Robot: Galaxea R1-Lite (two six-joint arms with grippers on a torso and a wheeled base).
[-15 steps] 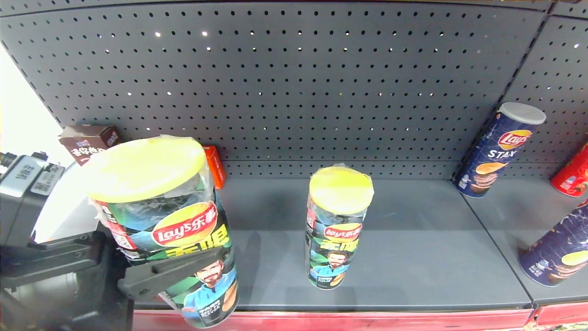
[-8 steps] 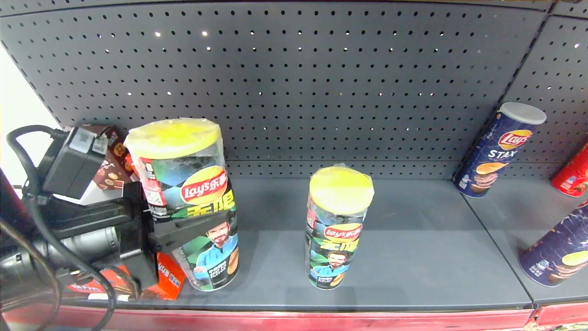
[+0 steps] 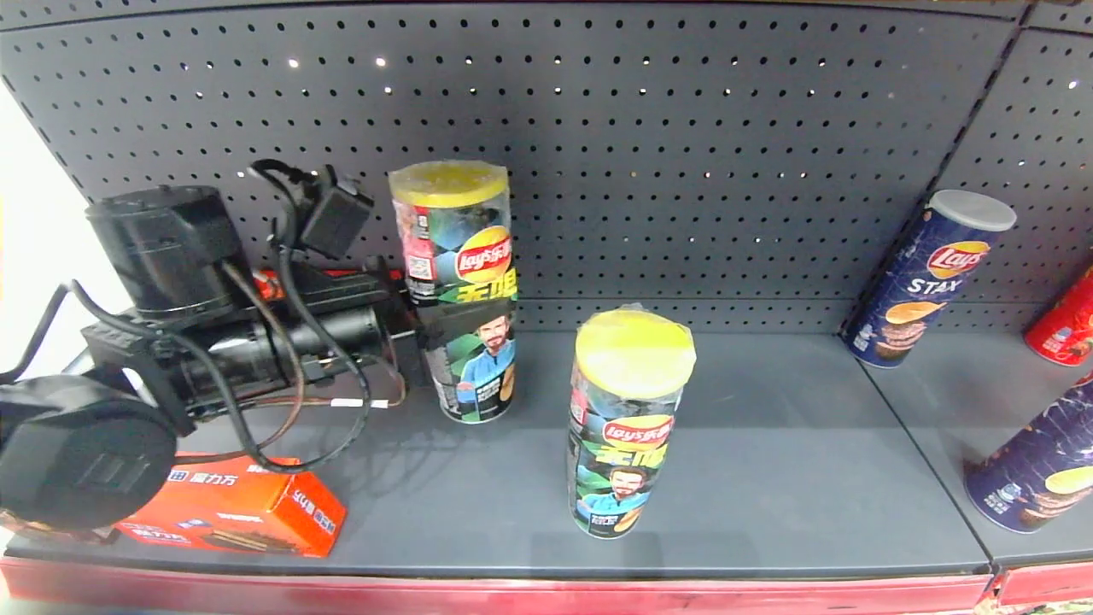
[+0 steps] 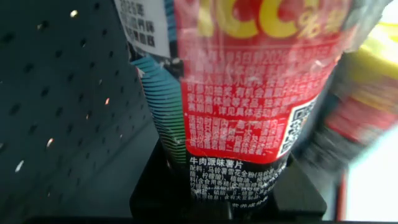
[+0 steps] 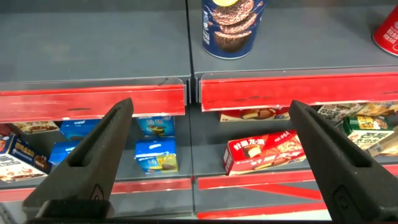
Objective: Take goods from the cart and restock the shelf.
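Note:
A tall chips can (image 3: pixel 461 256) with a yellow lid is held upright over the grey shelf (image 3: pixel 768 461), short of the pegboard. My left gripper (image 3: pixel 465 318) is shut around its middle, coming in from the left. The left wrist view has the same can (image 4: pixel 249 93) close up, with the left gripper (image 4: pixel 230 199) clamped on its lower part. A second, matching can (image 3: pixel 632 418) stands free in front and to the right. My right gripper (image 5: pixel 217 168) is open with nothing in it, in front of lower shelves.
An orange box (image 3: pixel 230 504) lies at the shelf's front left. To the right are a blue can (image 3: pixel 926 278), another blue can (image 3: pixel 1033 470) and a red can (image 3: pixel 1063 325). Lower shelves with a red edge strip (image 5: pixel 93 99) hold small boxes.
The left arm has carried the can from the shelf's front left edge back and to the right, towards the pegboard. The orange box it covered now shows.

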